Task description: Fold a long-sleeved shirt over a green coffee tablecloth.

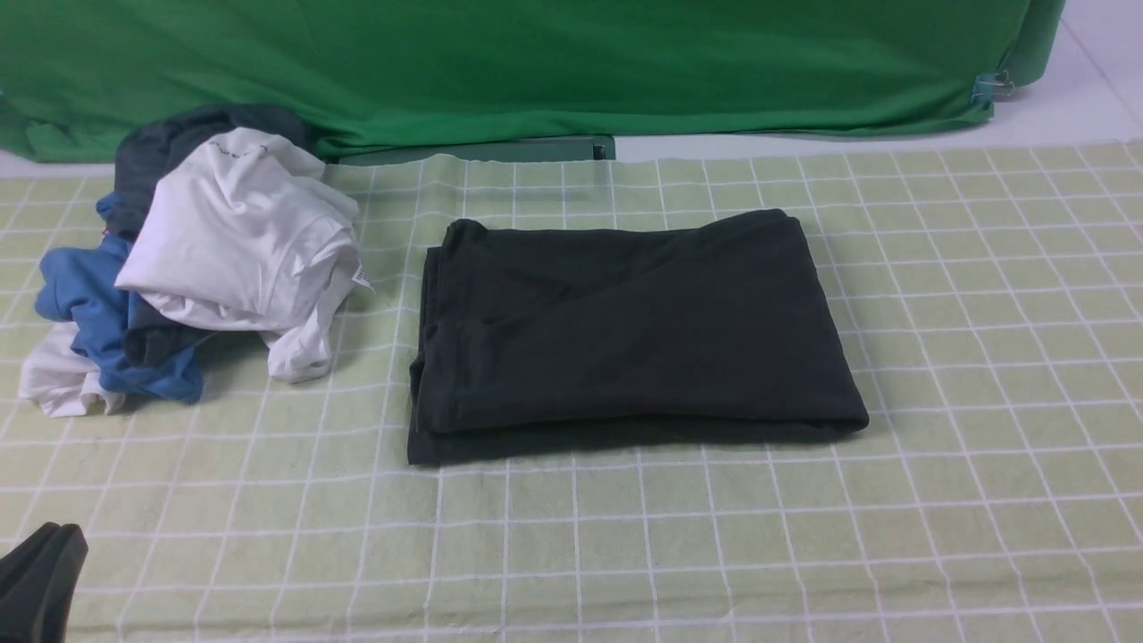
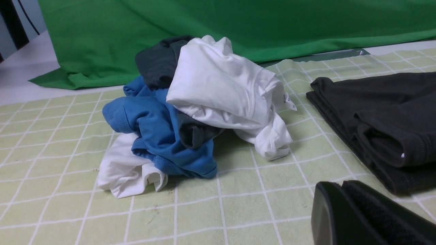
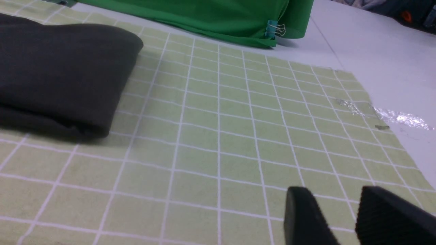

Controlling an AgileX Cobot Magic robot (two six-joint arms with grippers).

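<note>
Folded shirt at frame centre on tablecloth; apparently finished. Right fingers narrowly apart, empty; left fingers together, empty.

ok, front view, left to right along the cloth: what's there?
left gripper at the near corner → clothes pile → folded black shirt → bare tablecloth.

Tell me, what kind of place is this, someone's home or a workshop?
Probably a lab or test bench staged for laundry folding, not a home. A green backdrop is clipped up with a binder clip, a checked tablecloth covers a plain white table, and a folded black shirt lies beside a heap of clothes.
</note>
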